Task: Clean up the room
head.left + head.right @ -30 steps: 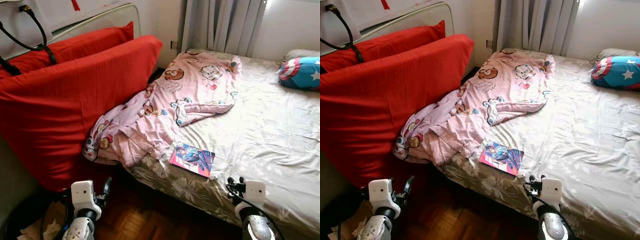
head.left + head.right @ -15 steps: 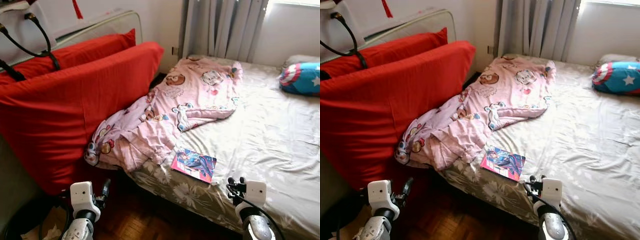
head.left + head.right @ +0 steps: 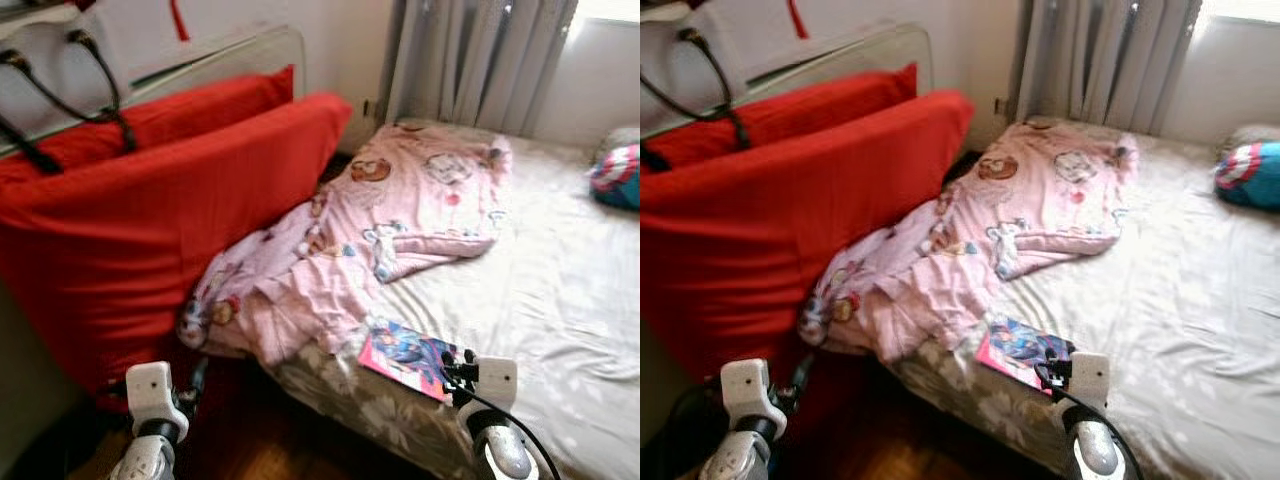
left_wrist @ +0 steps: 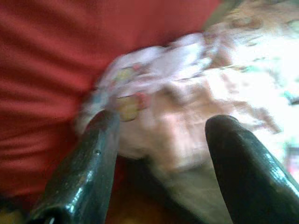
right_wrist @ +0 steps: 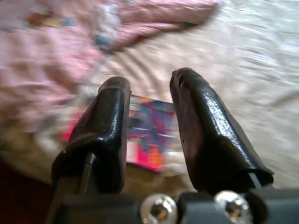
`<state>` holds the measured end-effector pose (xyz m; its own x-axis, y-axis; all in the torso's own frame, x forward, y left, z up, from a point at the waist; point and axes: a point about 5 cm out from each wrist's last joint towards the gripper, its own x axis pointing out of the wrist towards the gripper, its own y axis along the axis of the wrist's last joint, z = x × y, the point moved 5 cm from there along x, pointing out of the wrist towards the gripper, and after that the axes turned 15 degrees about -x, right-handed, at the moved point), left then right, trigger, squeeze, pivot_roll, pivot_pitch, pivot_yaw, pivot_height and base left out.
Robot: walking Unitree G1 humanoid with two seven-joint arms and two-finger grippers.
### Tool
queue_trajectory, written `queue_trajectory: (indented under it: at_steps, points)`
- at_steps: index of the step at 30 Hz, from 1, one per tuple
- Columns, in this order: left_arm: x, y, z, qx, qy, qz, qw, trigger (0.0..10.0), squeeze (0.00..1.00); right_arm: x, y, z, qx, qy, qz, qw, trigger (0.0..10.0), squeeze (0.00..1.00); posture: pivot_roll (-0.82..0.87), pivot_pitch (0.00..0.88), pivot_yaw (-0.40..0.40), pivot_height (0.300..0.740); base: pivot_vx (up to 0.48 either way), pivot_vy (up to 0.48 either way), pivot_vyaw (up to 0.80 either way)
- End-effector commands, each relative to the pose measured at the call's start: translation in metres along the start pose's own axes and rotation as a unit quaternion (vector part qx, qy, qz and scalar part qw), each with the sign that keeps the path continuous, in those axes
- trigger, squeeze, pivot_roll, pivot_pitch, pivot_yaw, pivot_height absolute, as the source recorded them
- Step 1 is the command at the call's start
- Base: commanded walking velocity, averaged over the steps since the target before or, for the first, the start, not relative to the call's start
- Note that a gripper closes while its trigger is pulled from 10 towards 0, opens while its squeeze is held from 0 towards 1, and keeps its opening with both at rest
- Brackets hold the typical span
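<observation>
Book [image 3: 412,356] on bed [image 3: 560,300], right of blanket [image 3: 370,240].

Both silver arms were held low and forward; the left tool [image 4: 159,154] and right tool [image 5: 149,121] each had fingers parted.

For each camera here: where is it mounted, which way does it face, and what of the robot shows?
Left eye view: head, looking down at bed, pink blanket, red pillows; both grippers low.
Right eye view: same scene, its stereo twin.
Left wrist view: along open left gripper toward the blanket's edge.
Right wrist view: along open right gripper toward the book.
Shared: the book lies near the right gripper in the eye views too.
</observation>
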<state>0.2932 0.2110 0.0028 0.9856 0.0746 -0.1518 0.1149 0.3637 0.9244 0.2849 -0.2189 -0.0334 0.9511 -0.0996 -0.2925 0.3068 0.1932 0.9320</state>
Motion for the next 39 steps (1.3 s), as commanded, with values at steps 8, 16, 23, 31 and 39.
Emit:
queue_trajectory:
  at_steps: [8,16,23,31,39]
  points:
    - [-0.0021,0.0023,-0.0114,0.011,0.015,-0.003,1.0,10.0,0.0,0.0062,0.0068,-0.0052,0.014,-0.002,0.002,1.0,10.0,0.0,-0.03,0.0,0.02,0.723,0.296,0.0,0.0]
    - [0.0006,0.0039,-0.0067,0.003,0.012,0.002,1.0,10.0,0.0,0.0077,0.0107,-0.0018,0.007,-0.006,0.009,1.0,10.0,0.0,-0.02,0.003,0.014,0.723,0.0,0.0,-0.32]
    - [0.0002,0.0058,-0.0057,-0.002,0.015,0.01,1.0,10.0,0.0,0.0087,0.0141,0.0006,0.006,-0.01,0.016,1.0,10.0,0.0,-0.02,0.005,0.011,0.723,0.0,0.0,0.0]
    - [-0.0014,0.0057,-0.0063,-0.003,0.017,0.011,1.0,10.0,0.0,0.0098,0.0102,-0.0014,-0.003,-0.008,-0.001,1.0,10.0,0.0,-0.02,0.01,0.01,0.694,0.0,0.0,0.0]
    - [-0.0019,0.0057,-0.007,-0.003,0.018,0.011,1.0,10.0,0.0,0.0085,0.0077,-0.0003,-0.008,-0.008,-0.004,1.0,10.0,0.0,-0.02,0.013,0.01,0.629,0.0,0.0,0.0]
